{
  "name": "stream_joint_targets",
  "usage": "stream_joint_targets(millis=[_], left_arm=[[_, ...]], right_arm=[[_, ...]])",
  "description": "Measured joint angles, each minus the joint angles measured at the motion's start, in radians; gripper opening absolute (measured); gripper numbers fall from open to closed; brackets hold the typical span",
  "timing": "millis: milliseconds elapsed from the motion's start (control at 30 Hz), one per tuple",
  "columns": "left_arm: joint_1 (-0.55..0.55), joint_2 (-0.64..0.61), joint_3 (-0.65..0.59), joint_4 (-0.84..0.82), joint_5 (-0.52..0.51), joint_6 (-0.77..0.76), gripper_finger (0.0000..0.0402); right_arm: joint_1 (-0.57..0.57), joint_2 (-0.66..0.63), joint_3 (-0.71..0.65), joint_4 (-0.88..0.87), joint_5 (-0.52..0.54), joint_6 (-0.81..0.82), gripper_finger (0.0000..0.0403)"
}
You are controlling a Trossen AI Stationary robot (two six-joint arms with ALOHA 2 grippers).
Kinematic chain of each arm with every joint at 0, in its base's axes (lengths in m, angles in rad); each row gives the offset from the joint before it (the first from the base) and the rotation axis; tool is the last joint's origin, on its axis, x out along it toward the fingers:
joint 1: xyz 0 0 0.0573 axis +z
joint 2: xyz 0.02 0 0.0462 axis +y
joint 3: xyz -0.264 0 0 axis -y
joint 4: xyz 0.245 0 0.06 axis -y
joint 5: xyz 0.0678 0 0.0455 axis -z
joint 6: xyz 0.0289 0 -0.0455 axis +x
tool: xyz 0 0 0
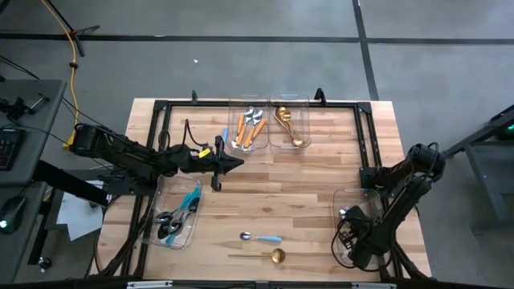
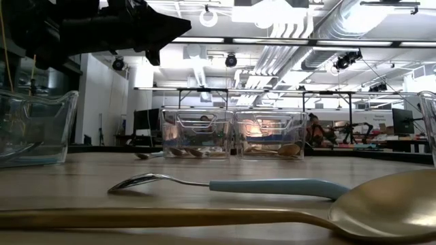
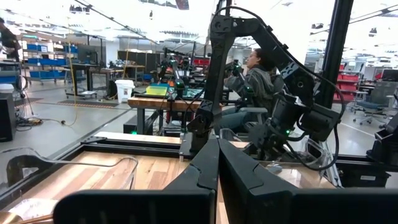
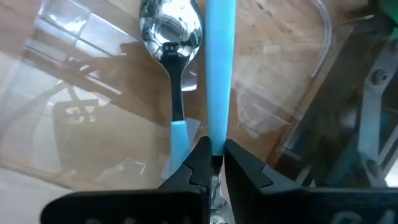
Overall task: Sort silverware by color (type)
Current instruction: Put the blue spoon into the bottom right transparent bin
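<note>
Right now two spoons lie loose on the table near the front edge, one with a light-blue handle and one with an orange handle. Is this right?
Not quite. The high view shows the light-blue-handled spoon, but the other loose spoon is all gold, not orange-handled. The orange-handled pieces sit in a clear bin at the back.

Grey concrete floor (image 1: 241, 56), exposed ceiling ducts (image 2: 327, 27) (bright lights), distant workbenches (image 3: 168, 102)

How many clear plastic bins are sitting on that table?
4: two side by side at the far edge, one with orange-handled pieces, one with gold spoons; one near the left arm; one under the right gripper.
</note>
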Motion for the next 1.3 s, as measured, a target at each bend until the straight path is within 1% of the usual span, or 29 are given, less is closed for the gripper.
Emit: stream_joint_targets(millis=[367, 467, 567, 767, 900, 1000, 1133, 1300], left_arm=[[0.0, 0.0, 0.0, 0.0, 0.0, 0.0, 0.0], [0.0, 0.0, 0.0, 0.0, 0.0, 0.0, 0.0], [0.0, 0.0, 0.0, 0.0, 0.0, 0.0, 0.0], [0.0, 0.0, 0.0, 0.0, 0.0, 0.0, 0.0], [0.0, 0.0, 0.0, 0.0, 0.0, 0.0, 0.0], [0.0, 0.0, 0.0, 0.0, 0.0, 0.0, 0.0], [0.0, 0.0, 0.0, 0.0, 0.0, 0.0, 0.0], [0.0, 0.0, 0.0, 0.0, 0.0, 0.0, 0.0]], right_arm=[[0.0, 0.0, 0.0, 0.015, 0.0, -0.001, 0.0019], [0.0, 0.0, 0.0, 0.024, 0.0, -0.013, 0.0025], [0.0, 0.0, 0.0, 0.028, 0.0, -0.023, 0.0048], [0.0, 0.0, 0.0, 0.027, 0.0, -0.028, 0.0117], [0.0, 0.0, 0.0, 0.026, 0.001, -0.046, 0.0147], [0.0, 0.0, 0.0, 0.025, 0.001, -0.048, 0.0159], [0.0, -0.001, 0.011, 0.019, 0.001, -0.09, 0.0162], [0.0, -0.002, 0.068, -0.083, 0.006, -0.13, 0.0163]])
